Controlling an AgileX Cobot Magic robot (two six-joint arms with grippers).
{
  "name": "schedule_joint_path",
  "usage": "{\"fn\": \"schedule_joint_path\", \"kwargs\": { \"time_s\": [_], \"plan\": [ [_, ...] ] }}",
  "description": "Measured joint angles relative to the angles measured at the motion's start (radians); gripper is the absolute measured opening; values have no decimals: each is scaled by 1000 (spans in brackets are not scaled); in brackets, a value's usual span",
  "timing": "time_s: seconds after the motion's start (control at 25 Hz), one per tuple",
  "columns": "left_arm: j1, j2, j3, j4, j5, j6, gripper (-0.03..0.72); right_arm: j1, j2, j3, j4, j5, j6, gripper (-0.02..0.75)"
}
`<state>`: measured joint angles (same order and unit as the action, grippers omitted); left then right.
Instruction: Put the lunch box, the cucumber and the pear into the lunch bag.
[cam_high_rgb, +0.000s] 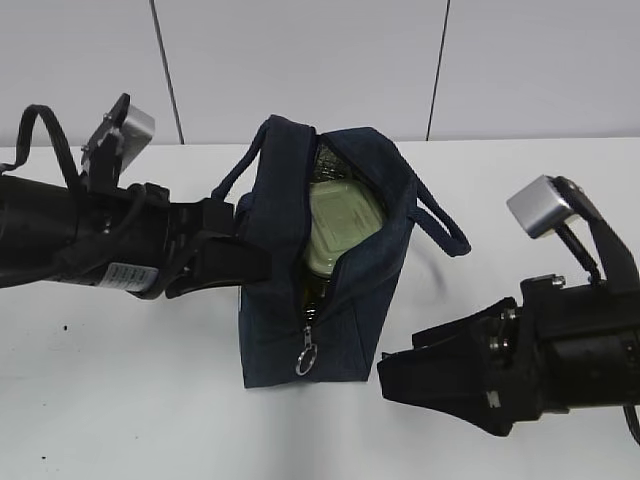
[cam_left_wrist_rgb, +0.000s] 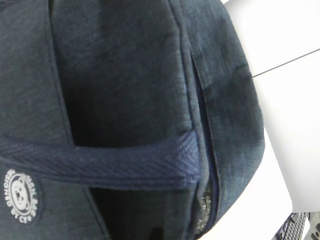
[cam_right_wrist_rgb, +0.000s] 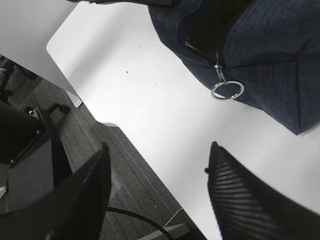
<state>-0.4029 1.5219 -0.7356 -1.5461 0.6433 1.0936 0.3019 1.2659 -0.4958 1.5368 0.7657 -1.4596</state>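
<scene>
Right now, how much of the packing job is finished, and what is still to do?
The lunch box, with its green lid, already sits inside the open lunch bag, and something dark green shows below it, perhaps the cucumber. The left gripper is pressed shut against the bag's side, seemingly steadying it. The right gripper is open and empty beside the bag. The pear is not visible in any view, so I cannot confirm it is packed.

The exterior camera looks down at a slant across the table (cam_high_rgb: 120, 400) toward the far wall. The left wrist camera sits tight against the bag (cam_left_wrist_rgb: 125, 90). The right wrist camera, farther back, shares its ring pull (cam_right_wrist_rgb: 227, 90) with the exterior view.
</scene>
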Motion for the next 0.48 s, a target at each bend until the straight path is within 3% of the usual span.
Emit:
{"fn": "schedule_joint_path", "kwargs": {
  "time_s": [0.32,0.48],
  "plan": [
    [0,0,0,18,-3,0,5,0,1,0,118,-2,-4,475],
    [0,0,0,18,-10,0,118,0,20,0,127,2,-22,475]
  ]
}}
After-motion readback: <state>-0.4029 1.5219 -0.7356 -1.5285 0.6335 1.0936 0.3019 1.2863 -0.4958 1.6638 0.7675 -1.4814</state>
